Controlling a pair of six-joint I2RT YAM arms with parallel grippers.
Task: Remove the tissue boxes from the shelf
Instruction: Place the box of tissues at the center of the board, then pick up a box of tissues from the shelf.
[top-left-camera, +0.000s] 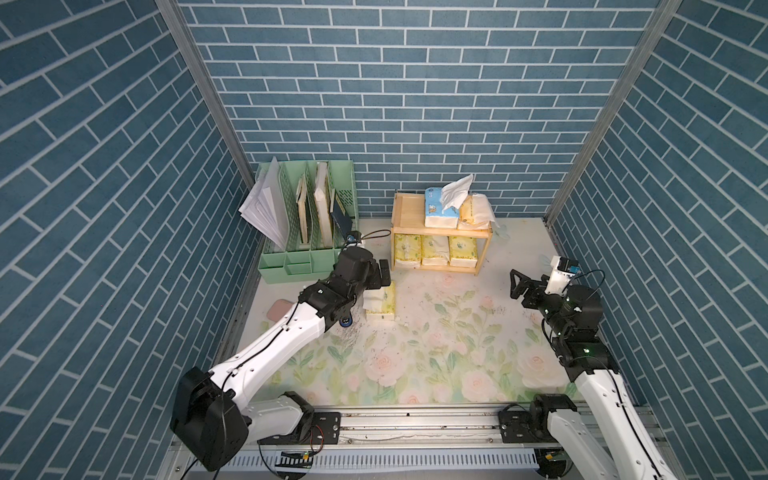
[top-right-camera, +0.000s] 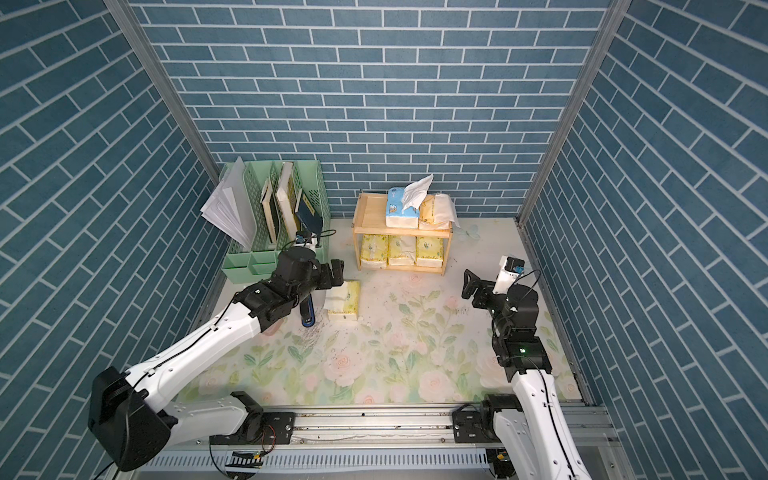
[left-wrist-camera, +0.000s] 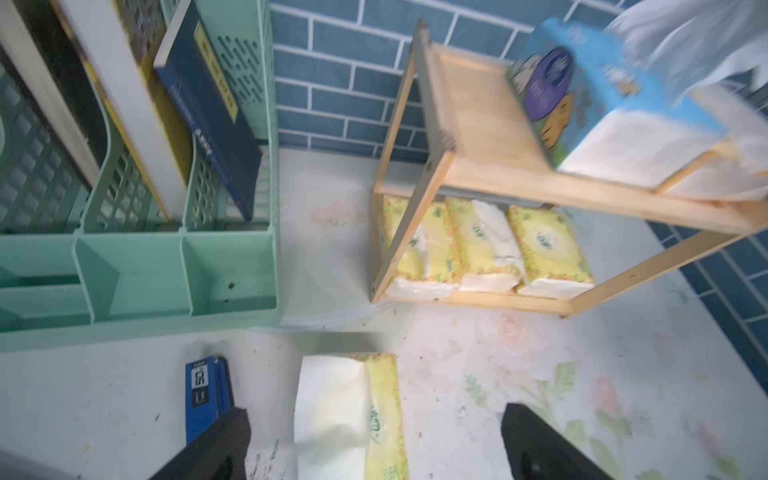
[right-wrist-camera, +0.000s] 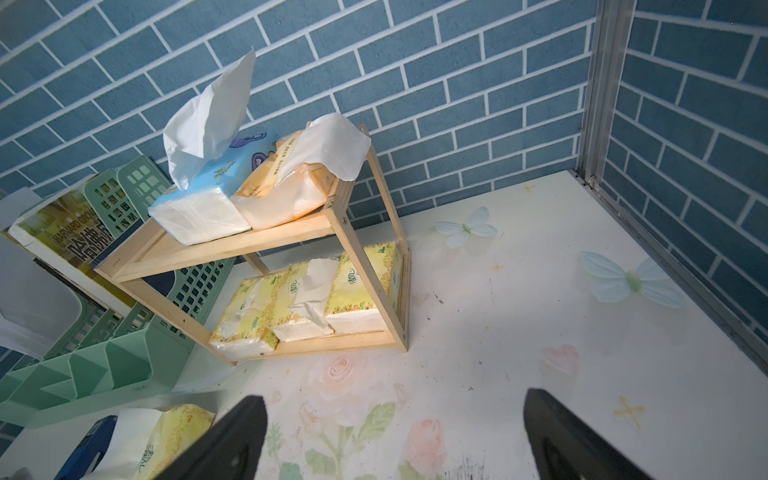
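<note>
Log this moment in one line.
left gripper: open, near yellow-green pack on table | right gripper: open, empty | shelf: five packs on it

Your left arm (top-left-camera: 274, 336) and right arm (top-left-camera: 602, 399) share one build: glossy white shells on the long links, blocky black housings at the joints. Thin black cables trail along the white shells (a small green light (top-left-camera: 587, 351) glows on the right arm's black joint). Black base brackets (top-left-camera: 328, 428) show screw heads; the fingers (left-wrist-camera: 536, 440) are flat matte black.
</note>
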